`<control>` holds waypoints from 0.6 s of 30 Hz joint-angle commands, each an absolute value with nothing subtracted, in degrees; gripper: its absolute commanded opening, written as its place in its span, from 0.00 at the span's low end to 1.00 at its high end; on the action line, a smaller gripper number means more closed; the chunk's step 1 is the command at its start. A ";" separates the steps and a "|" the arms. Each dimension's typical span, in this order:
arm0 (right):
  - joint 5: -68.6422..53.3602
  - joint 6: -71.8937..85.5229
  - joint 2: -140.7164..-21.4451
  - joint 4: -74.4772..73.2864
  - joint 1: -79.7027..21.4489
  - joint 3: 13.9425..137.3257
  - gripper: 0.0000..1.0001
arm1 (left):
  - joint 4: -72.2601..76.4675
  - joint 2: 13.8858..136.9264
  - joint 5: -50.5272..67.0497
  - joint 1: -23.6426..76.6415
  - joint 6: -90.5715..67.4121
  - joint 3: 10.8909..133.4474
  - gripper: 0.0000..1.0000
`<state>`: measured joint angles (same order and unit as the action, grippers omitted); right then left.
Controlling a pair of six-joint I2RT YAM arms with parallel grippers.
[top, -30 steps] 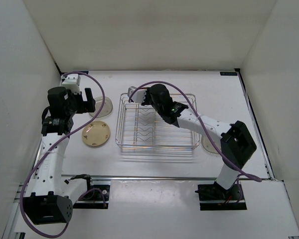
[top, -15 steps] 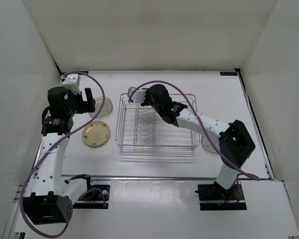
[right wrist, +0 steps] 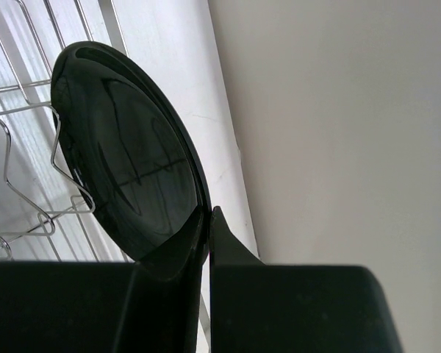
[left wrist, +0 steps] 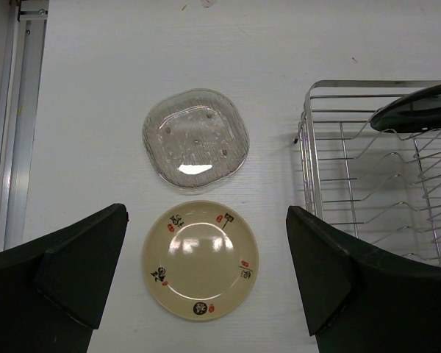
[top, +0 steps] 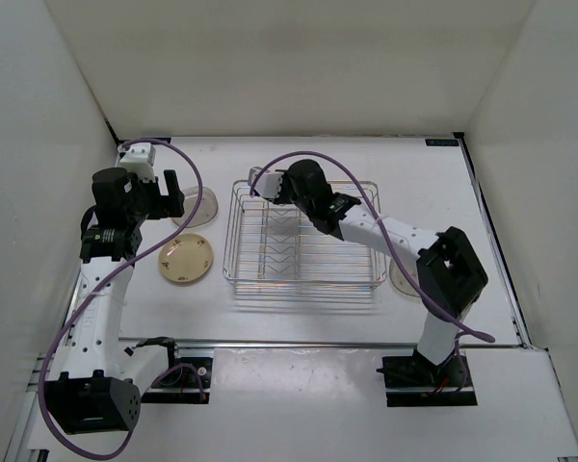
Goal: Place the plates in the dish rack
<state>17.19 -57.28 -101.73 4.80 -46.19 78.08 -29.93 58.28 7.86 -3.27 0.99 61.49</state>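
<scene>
1. Our right gripper (right wrist: 206, 224) is pinched shut on the rim of the black plate (right wrist: 125, 147). It holds the plate on edge and tilted over the far left corner of the dish rack (top: 303, 281).
2. In the right wrist view the plate's lower edge sits among the zigzag dividers (top: 284, 252). We cannot tell whether it already rests in a slot.
3. We judge the step in hand to be seating this first plate, since no other plate stands in the rack.
4. The next move calls for easing the plate down until two dividers hold it. Then the jaws must part and lift away without dragging the plate over.
5. Our left gripper (left wrist: 206, 273) hangs wide open and holds nothing. Below it, the cream plate (left wrist: 200, 259) and a clear plate (left wrist: 196, 140) lie flat on the table (top: 433, 183) left of the rack. The two lie just beside each other, the clear one farther.
6. A second clear plate (top: 402, 279) lies right of the rack, partly hidden by the right arm.
</scene>
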 commanded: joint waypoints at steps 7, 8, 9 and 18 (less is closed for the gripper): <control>11.26 -53.62 -103.89 3.44 -44.38 85.33 0.00 | -29.18 58.80 6.25 -3.52 0.97 61.96 1.00; 11.25 -52.92 -104.50 2.82 -43.86 85.86 0.00 | -29.18 58.80 6.24 -3.52 0.97 61.96 1.00; 10.64 -52.91 -105.02 2.81 -43.86 86.65 0.00 | -29.18 58.80 6.24 -3.52 0.97 61.96 1.00; 6.59 -50.71 -106.61 -1.22 -42.28 88.95 0.00 | -29.18 59.94 5.63 -3.52 0.97 62.49 1.00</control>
<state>8.36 -52.29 -106.39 -1.37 -42.94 85.58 -29.93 59.99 6.42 -3.27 1.02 61.49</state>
